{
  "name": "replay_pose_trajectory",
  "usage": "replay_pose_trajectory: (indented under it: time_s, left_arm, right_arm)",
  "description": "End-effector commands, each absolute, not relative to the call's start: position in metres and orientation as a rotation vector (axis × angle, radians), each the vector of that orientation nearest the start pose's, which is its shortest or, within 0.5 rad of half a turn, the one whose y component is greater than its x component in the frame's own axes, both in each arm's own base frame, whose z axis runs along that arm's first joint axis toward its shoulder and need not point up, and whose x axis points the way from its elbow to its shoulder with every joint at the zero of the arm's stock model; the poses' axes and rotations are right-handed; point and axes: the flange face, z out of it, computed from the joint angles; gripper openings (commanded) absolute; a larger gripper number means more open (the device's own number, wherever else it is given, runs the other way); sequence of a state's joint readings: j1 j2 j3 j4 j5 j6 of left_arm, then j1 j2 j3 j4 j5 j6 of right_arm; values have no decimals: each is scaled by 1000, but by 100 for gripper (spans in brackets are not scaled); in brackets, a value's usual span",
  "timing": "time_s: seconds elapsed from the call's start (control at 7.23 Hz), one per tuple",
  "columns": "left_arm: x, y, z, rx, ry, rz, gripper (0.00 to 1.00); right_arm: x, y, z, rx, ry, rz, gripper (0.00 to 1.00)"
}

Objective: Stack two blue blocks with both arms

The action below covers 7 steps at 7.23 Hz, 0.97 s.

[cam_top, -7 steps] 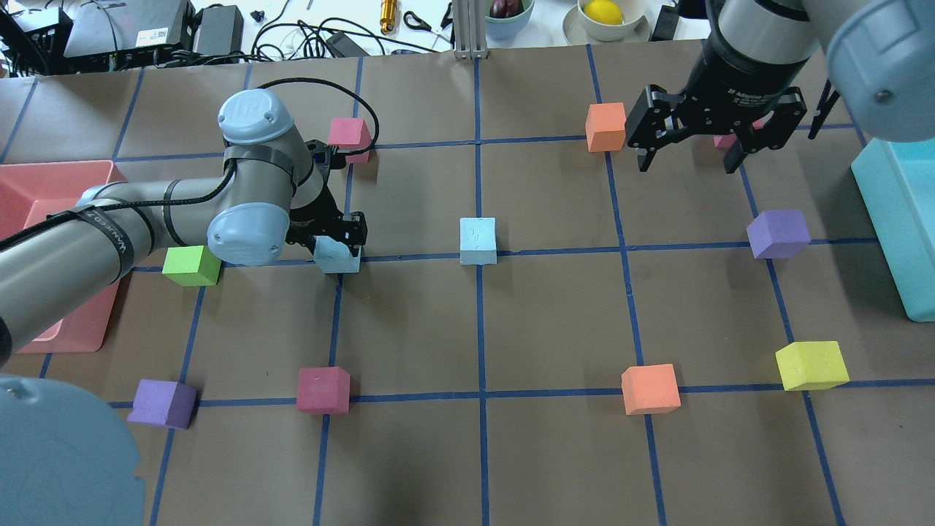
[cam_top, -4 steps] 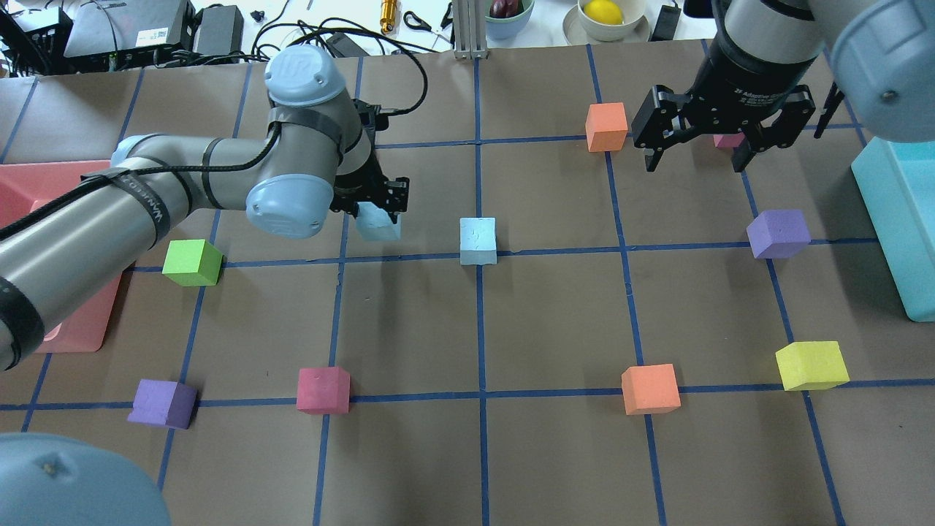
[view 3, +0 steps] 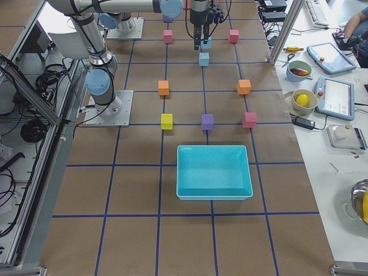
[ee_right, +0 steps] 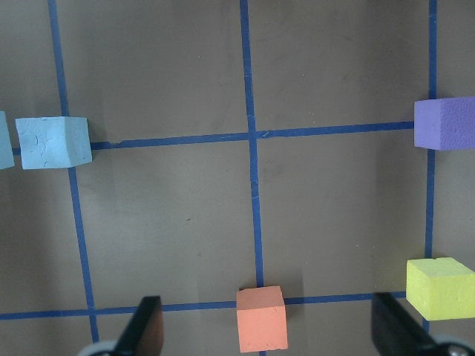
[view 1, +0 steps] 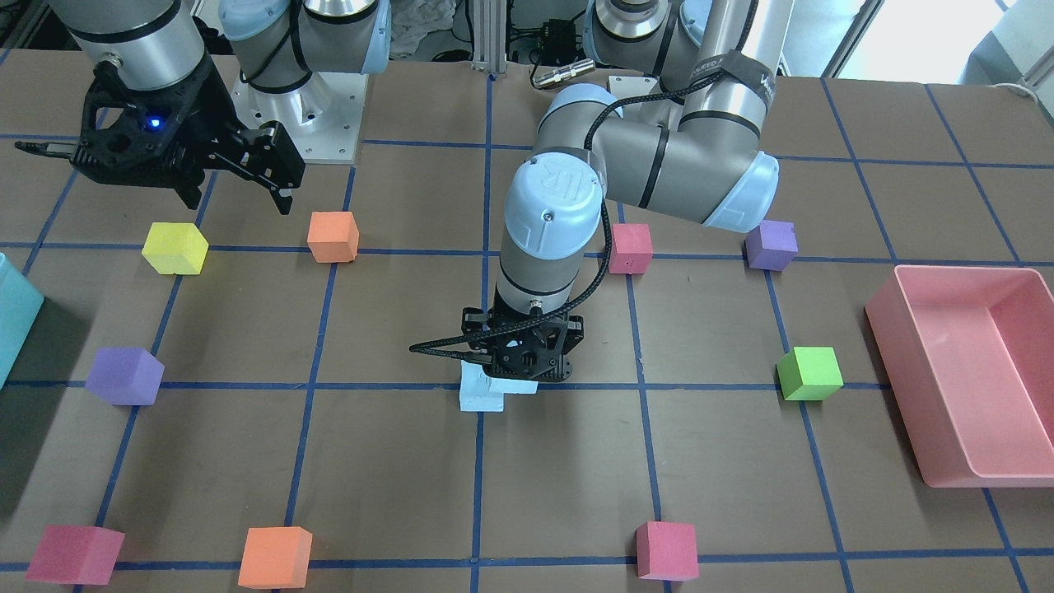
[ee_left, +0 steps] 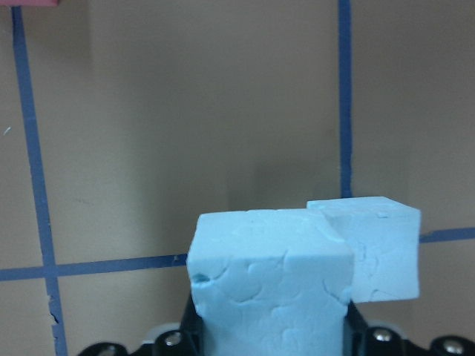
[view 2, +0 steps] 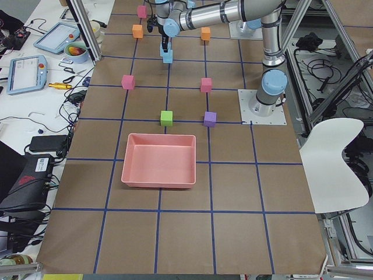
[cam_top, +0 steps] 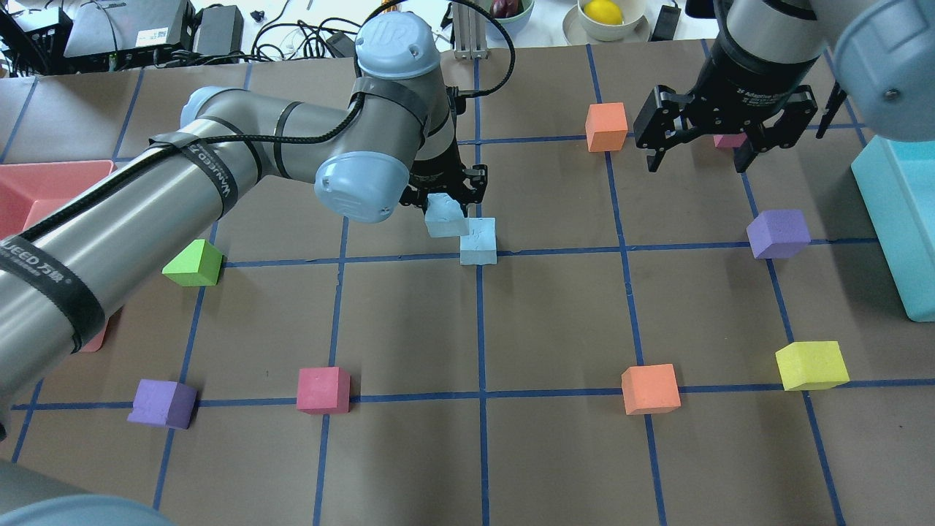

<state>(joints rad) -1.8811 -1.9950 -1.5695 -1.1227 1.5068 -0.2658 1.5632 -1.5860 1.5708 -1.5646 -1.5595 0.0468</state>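
Note:
My left gripper (cam_top: 445, 201) is shut on one pale blue block (cam_top: 445, 218) and holds it above the table. It hangs just left of and behind the second blue block (cam_top: 478, 241), which rests on a grid crossing at the table's middle. In the left wrist view the held block (ee_left: 271, 278) overlaps the resting one (ee_left: 378, 248) at its right. In the front view the left gripper (view 1: 523, 362) hides most of the held block above the resting block (view 1: 482, 395). My right gripper (cam_top: 694, 166) is open and empty, high at the far right. Its wrist view shows the resting block (ee_right: 53, 142).
A pink bin (cam_top: 29, 190) stands at the left edge and a teal bin (cam_top: 898, 219) at the right edge. Orange (cam_top: 606, 126), purple (cam_top: 778, 234), yellow (cam_top: 811, 365), orange (cam_top: 650, 389), red (cam_top: 323, 389), purple (cam_top: 162, 402) and green (cam_top: 191, 263) cubes lie around.
My left arm has lifted its blue block off the table and carried it right, up to the middle blue block. The right gripper has barely moved and stays open.

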Motion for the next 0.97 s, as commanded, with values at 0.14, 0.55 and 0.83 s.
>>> replay_pose_trajectory:
  time_s: [0.14,0.55,0.83]
  left_arm:
    - [-351,-565,282,93,3225,5,0]
    - [-365,-563,266,119,3217,14,0]
    - [-365,-563,256,123,3205,39,11]
  right_arm:
    - [131,-488,495,84,3129,-24,100]
    - [131,-488,496,86,3128,-28,100]
    - [131,-488,496,89,3128,-26,100]
